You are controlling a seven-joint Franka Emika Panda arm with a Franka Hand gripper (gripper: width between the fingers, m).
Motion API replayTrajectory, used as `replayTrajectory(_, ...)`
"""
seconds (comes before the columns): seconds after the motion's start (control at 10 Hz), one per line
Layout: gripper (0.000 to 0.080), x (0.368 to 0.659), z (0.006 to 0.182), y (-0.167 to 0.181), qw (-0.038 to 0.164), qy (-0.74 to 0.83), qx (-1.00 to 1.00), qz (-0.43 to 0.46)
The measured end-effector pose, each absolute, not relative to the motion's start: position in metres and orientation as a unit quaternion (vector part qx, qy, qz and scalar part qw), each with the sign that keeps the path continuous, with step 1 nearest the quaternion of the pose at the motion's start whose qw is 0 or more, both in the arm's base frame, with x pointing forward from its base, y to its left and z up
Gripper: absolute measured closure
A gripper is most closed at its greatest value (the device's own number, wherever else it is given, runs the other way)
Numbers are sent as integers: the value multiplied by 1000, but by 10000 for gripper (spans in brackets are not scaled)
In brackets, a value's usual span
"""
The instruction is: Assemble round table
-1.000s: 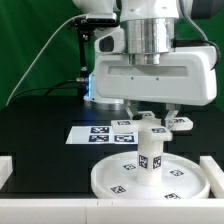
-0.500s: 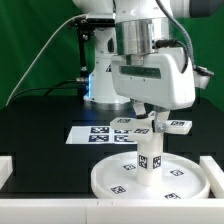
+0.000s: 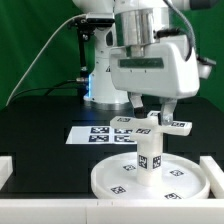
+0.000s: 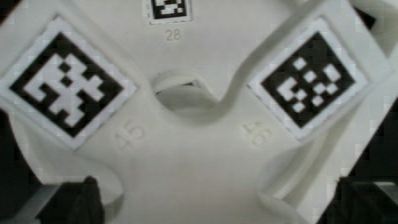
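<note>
The large rimmed round disc lies flat near the front of the black table. The short cylindrical post stands upright on its middle. The cross-shaped foot piece sits on top of the post, arms level. My gripper comes straight down over it, its fingers closed on the piece's arms. In the wrist view the foot piece fills the picture, with two tags showing. My gripper has dark fingertips at either side of it. The join between post and foot piece is visible in the exterior view.
The marker board lies flat on the table behind the disc. A white rail borders the table at the exterior view's left, and another runs along the front. The arm's base stands at the back.
My gripper has turned about its vertical axis over the post, and the foot piece has turned with it. The disc and post stay in place.
</note>
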State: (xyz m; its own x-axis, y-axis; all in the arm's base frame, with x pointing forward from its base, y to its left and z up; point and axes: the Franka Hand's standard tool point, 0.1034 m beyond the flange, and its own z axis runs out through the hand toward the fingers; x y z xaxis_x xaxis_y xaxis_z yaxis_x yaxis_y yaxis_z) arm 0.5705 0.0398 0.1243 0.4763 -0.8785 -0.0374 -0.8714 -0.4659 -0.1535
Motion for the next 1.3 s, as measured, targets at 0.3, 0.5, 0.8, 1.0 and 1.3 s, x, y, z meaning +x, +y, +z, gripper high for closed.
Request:
replayTrajectory(0.3, 150, 572, 131, 43, 75, 368, -926, -37)
replayTrajectory(0.5, 150, 572, 131, 41, 68, 237, -968, -47)
replayTrajectory(0.8, 150, 572, 130, 39, 57, 83, -993, -56)
replayTrajectory(1.0, 150, 572, 130, 37, 48, 13, -997, -60)
replayTrajectory(1.3, 150, 576, 127, 32, 15, -169, -984, -55)
